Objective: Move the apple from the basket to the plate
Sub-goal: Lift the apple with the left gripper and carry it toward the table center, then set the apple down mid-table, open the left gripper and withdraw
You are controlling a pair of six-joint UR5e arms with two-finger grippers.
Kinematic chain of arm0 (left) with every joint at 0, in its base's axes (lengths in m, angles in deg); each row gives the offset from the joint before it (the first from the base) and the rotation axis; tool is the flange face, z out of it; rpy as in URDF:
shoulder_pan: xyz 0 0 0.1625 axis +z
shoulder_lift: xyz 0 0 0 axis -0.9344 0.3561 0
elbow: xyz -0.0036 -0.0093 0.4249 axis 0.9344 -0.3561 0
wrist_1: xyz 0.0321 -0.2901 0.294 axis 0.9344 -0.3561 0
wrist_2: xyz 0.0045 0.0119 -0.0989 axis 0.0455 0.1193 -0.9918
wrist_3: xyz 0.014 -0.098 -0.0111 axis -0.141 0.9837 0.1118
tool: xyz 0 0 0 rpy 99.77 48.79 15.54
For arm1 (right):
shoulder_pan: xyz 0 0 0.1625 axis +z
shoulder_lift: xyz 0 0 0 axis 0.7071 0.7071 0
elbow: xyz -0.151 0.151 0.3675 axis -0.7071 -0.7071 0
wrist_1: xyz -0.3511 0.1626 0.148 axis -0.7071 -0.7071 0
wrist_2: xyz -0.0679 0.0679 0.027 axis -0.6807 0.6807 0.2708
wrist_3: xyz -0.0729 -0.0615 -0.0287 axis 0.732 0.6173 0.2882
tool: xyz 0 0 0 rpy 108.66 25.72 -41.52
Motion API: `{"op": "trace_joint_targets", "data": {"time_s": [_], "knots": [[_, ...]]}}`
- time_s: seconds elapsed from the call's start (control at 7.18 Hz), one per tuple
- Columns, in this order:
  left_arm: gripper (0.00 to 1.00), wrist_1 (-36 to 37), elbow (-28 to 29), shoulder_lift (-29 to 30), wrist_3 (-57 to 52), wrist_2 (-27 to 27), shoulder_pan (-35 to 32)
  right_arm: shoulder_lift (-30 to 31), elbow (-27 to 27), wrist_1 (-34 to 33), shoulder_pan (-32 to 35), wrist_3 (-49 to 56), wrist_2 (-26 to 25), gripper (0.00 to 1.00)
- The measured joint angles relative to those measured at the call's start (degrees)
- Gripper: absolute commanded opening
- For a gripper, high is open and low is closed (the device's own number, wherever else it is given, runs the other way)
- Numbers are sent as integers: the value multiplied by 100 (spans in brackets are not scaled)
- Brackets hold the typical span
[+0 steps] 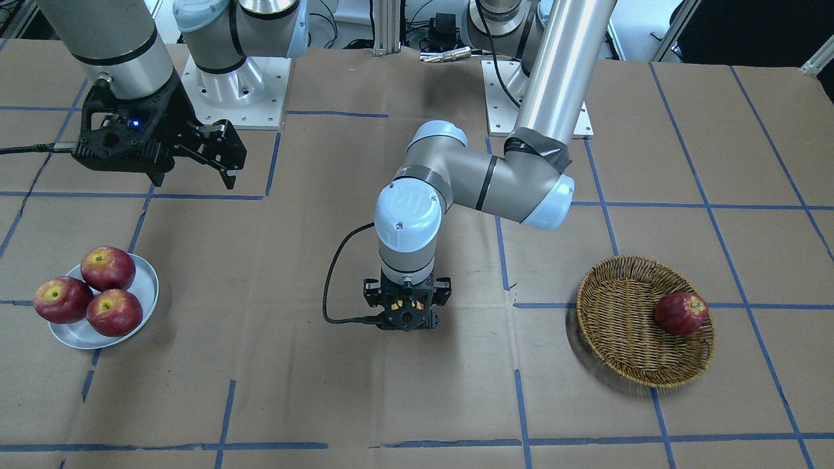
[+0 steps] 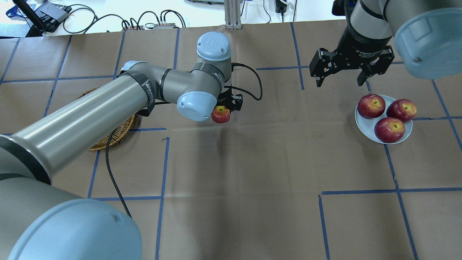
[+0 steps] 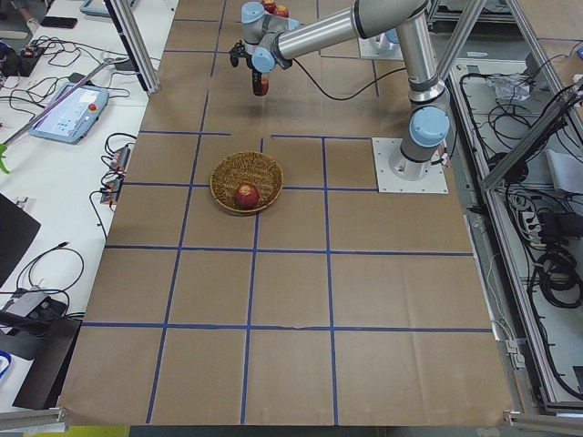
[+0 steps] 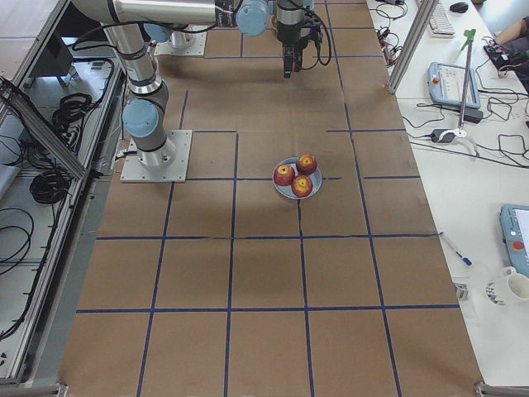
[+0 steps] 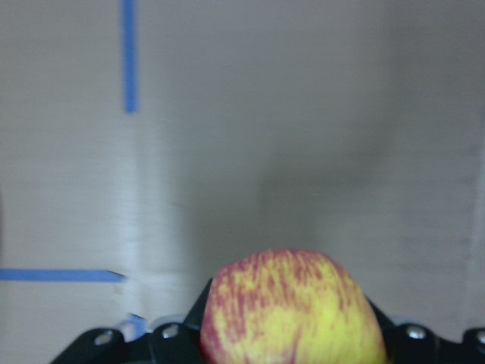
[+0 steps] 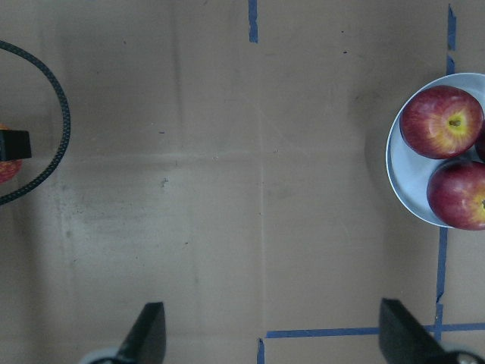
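Observation:
My left gripper (image 1: pixel 407 319) is shut on the apple (image 2: pixel 221 114), yellow-orange streaked with red, and holds it above the mid-table paper, between basket and plate. The apple fills the bottom of the left wrist view (image 5: pixel 292 311). The wicker basket (image 1: pixel 619 332) lies on my left side; my arm partly hides it in the overhead view (image 2: pixel 119 133). The pale plate (image 2: pixel 364 126) on my right side carries three dark red apples (image 2: pixel 389 129). My right gripper (image 2: pixel 339 83) is open and empty, hovering to the left of the plate.
One dark red apple (image 1: pixel 681 314) lies in the basket. Brown paper with blue tape lines (image 2: pixel 231 187) covers the table. The left wrist's black cable (image 1: pixel 332 286) loops beside the gripper. Both arm bases (image 1: pixel 228 85) stand at the robot's edge.

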Motion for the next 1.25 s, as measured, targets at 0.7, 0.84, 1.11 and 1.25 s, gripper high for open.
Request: {"op": "trace_joint_targets", "data": {"time_s": [0.7, 0.84, 1.11, 1.25], "knots": [[99, 118, 246, 401, 286, 12, -391, 0, 9, 2, 0, 0, 0, 100], [99, 114, 242, 382, 283, 4, -395, 0, 9, 6, 0, 3, 0, 100], [99, 12, 297, 199, 271, 5, -375, 0, 9, -1, 0, 4, 0, 100], [99, -144, 361, -43, 217, 17, -311, 0, 9, -1, 0, 1, 0, 100]]}}
